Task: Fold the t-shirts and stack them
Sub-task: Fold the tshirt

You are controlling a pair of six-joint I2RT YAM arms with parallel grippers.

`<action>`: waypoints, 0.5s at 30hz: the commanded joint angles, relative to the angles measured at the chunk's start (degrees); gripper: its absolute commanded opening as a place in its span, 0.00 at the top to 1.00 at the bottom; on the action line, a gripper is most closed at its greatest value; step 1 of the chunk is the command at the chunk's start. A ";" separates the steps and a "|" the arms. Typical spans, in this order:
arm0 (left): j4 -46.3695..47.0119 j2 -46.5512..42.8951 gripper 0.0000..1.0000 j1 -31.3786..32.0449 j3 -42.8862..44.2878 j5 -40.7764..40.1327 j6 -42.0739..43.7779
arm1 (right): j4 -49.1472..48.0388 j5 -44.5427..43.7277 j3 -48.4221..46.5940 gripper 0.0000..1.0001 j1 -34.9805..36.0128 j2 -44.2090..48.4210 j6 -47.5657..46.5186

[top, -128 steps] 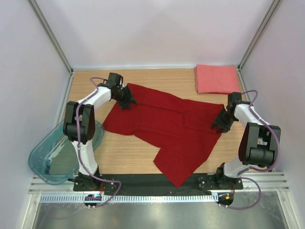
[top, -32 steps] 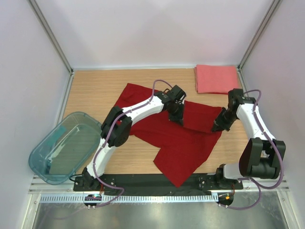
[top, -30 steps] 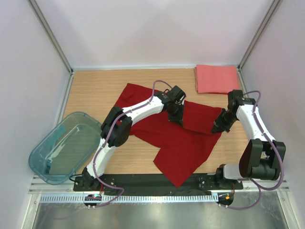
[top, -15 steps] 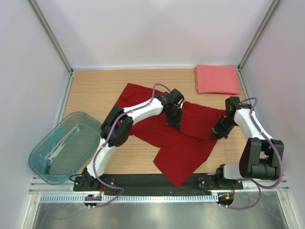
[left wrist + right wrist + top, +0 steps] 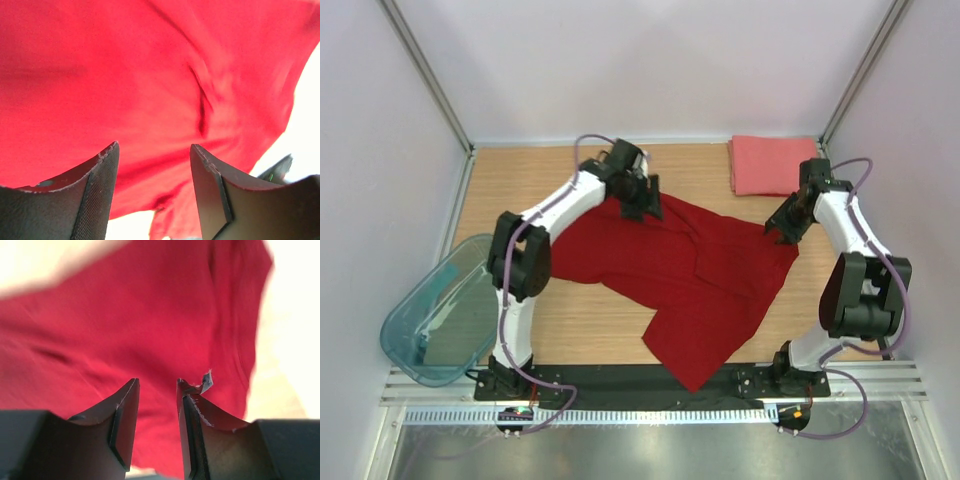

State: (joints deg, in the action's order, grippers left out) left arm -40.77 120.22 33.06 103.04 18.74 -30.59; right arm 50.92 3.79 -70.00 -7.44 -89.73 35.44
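T-shirts lie apart: the dark red t-shirt is spread across the middle of the table, and the salmon-pink t-shirt sits folded at the 1 o'clock corner. The left tool is partly open and empty over the red cloth's 11 o'clock edge. The right tool is partly open and empty over its 2 o'clock corner.

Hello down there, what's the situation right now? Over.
Left claw and right claw open, holding nothing. Red shirt spread out, not yet folded; pink shirt folded, far right corner. Bin off left, clear of both.
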 commanded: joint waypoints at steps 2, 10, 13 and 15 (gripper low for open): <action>3.85 -2.28 0.43 -9.93 2.94 1.90 2.38 | -5.30 -5.62 -6.54 0.57 -1.08 -6.49 -1.07; 9.30 6.77 0.50 -18.38 10.25 4.81 -1.05 | -6.26 -6.35 -7.88 0.57 -5.91 -10.73 -2.66; 8.96 8.18 0.48 -19.61 11.21 3.32 -1.67 | -6.79 -4.50 -7.52 0.56 -7.41 -12.30 -3.36; 6.78 7.40 0.44 -20.22 10.87 -0.95 -1.14 | -7.67 -2.04 -7.61 0.55 -7.50 -13.35 -3.80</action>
State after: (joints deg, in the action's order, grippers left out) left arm -33.80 128.73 13.30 111.85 20.36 -31.42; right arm 45.65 -0.78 -76.99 -14.85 -101.95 33.06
